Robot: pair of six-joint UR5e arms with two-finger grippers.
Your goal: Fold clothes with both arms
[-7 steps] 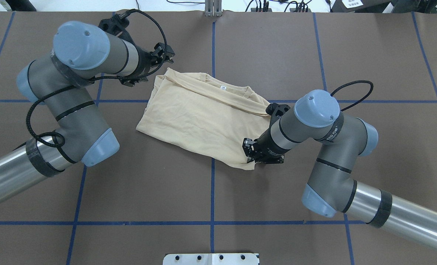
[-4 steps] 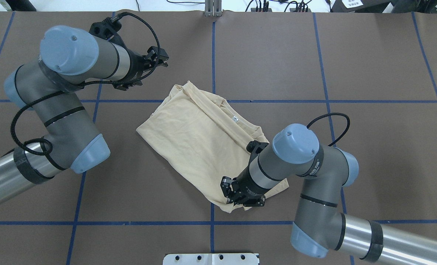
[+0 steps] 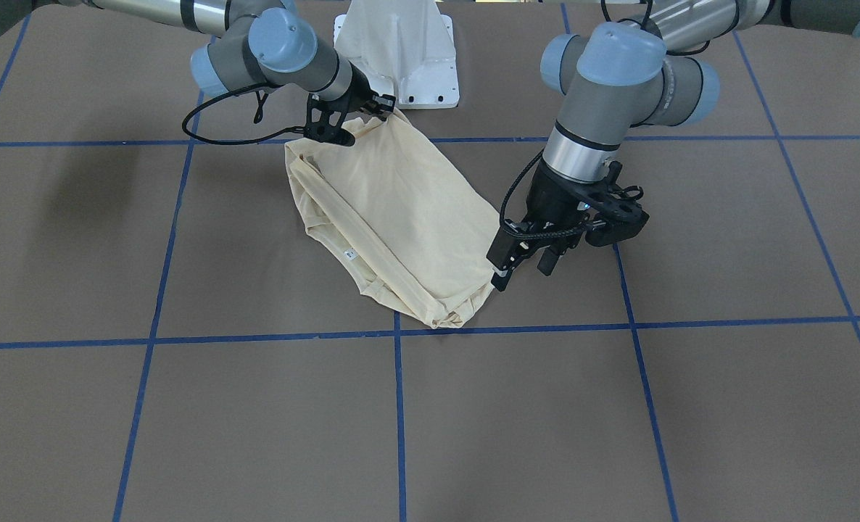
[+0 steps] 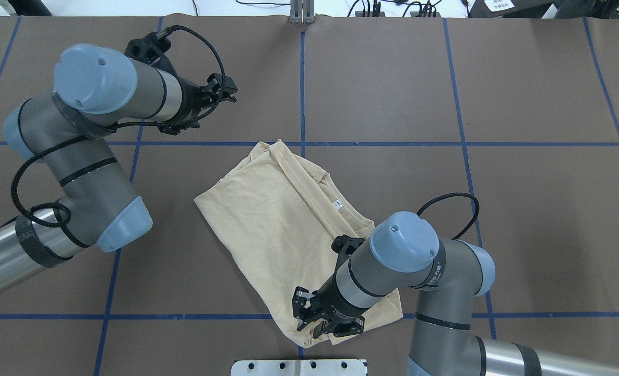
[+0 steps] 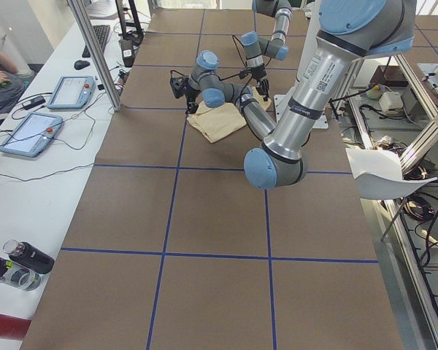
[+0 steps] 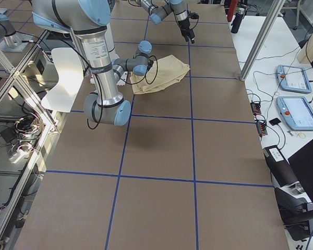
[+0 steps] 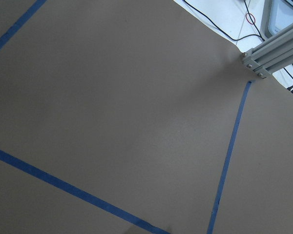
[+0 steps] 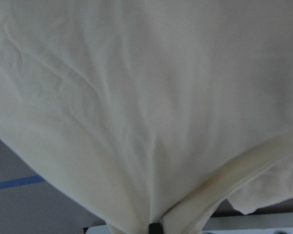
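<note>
The cream-yellow shirt (image 4: 268, 230) lies folded and slanted on the brown table, its white neck label (image 4: 336, 204) facing up. No print shows. My right gripper (image 4: 314, 324) is starting to open at the shirt's near corner, close to the white base plate; it also shows in the front view (image 3: 367, 109). Cloth fills the right wrist view (image 8: 136, 97), gathered at the bottom edge. My left gripper (image 4: 227, 91) is open and empty, raised above the table beyond the shirt's far end. In the front view (image 3: 523, 272) its fingers are apart. The left wrist view shows bare table, a metal post and part of the bench.
The white pedestal base plate (image 4: 299, 367) sits right beside the near corner. Blue tape lines (image 4: 393, 143) grid the table. An aluminium post (image 7: 273, 48) stands at the far table edge. An operators' bench with tablets (image 5: 29, 131) runs along the far side.
My right gripper has pulled the shirt's corner toward the robot's base, so the shirt slid and turned. The left gripper, by the shirt's far corner a second ago, now stands apart from it.
</note>
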